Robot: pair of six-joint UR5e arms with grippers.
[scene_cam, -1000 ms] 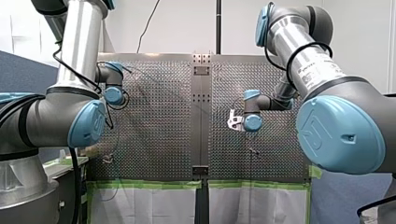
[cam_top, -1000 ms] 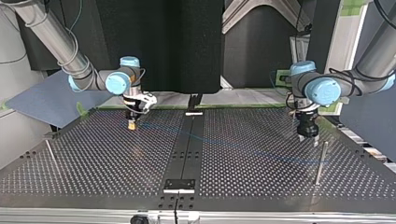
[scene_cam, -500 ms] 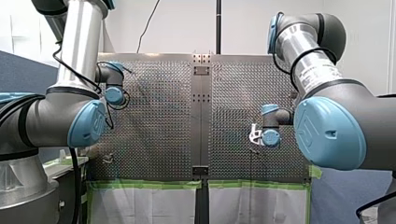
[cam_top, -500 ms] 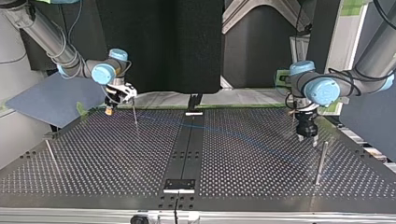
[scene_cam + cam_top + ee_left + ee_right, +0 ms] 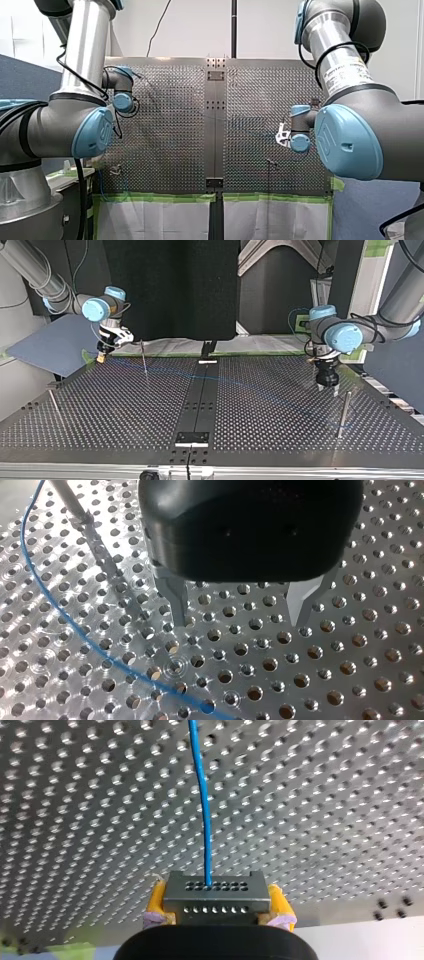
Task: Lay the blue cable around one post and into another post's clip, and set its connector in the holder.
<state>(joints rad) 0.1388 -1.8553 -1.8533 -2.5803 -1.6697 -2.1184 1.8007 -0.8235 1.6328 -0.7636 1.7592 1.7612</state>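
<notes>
Now thin blue cable, grey connector clamped in right pincer, left pincer apart

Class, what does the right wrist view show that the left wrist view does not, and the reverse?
Only the right wrist view: my right gripper shut on the connector, yellow pads either side. Only the left wrist view: my left gripper open and empty, a post beside it. Both: the blue cable over the perforated table.
</notes>
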